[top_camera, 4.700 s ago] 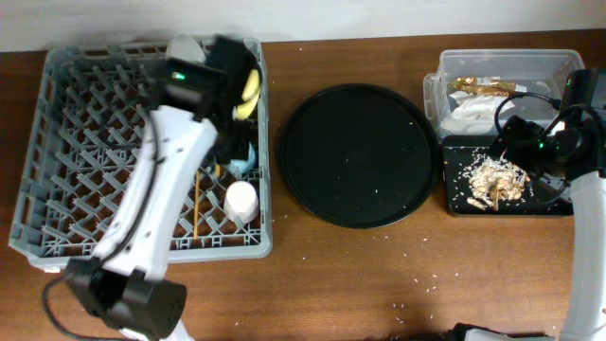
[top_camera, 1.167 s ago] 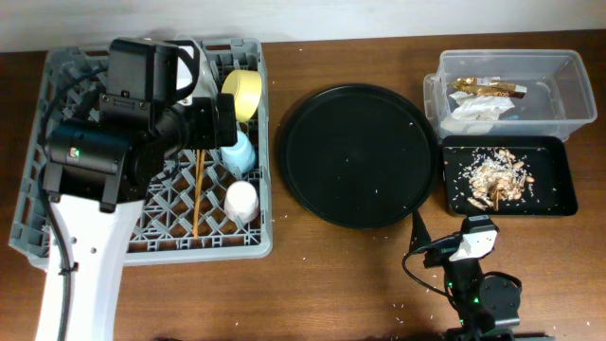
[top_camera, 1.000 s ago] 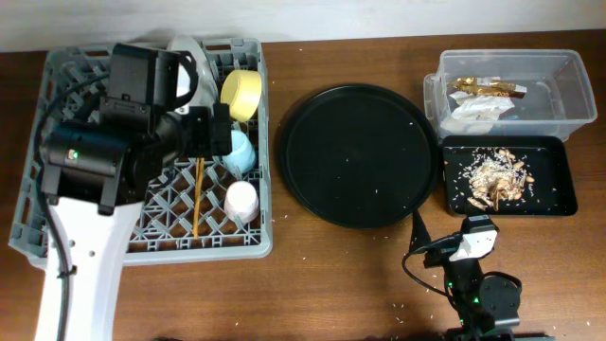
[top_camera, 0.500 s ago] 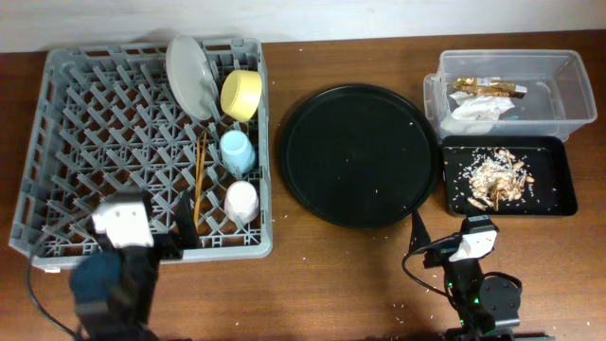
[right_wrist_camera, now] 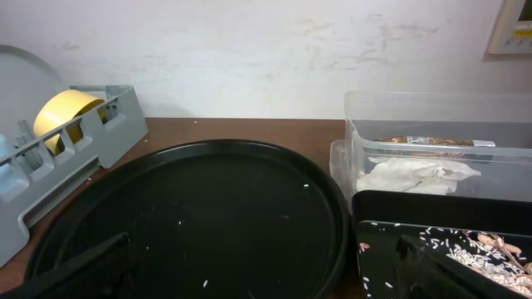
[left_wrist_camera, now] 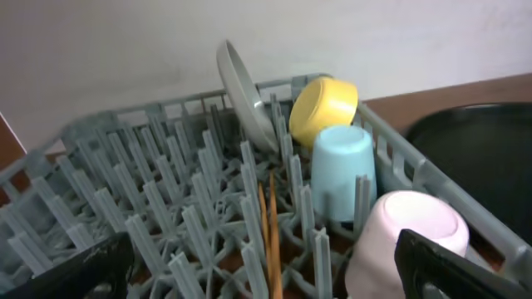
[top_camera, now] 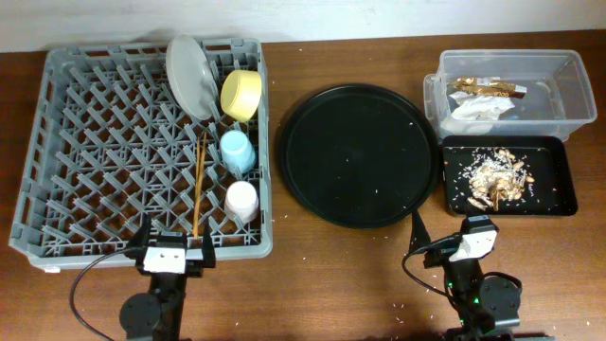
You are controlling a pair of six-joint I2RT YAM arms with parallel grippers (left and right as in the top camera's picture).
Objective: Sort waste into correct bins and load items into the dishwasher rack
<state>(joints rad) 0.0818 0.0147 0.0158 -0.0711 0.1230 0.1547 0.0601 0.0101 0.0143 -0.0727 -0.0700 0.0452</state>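
The grey dishwasher rack (top_camera: 95, 142) holds the upright plate (top_camera: 189, 76), yellow bowl (top_camera: 241, 95), blue cup (top_camera: 237, 152), pink cup (top_camera: 240, 201) and chopsticks (top_camera: 199, 185). The clear tub (top_camera: 559, 90) contains the gold wrapper (top_camera: 488, 88) and white napkins (top_camera: 478, 109). Food scraps (top_camera: 497, 178) lie in the shallow black tray (top_camera: 559, 204). My left gripper (top_camera: 172, 248) (left_wrist_camera: 258, 278) stands open at the rack's front edge, holding nothing. At the table's front right, my right gripper (top_camera: 461, 248) (right_wrist_camera: 266, 282) is open and empty too.
A large round black tray (top_camera: 358, 154) with a few rice grains lies between the rack and the bins. Scattered grains dot the wooden table (top_camera: 331, 275) near the front. A pale wall (right_wrist_camera: 249, 50) runs behind the table.
My left arm has pulled back from above the rack and folded down at the table's front edge, uncovering the rack. The right arm has moved from over the food tray down to the table's front right.
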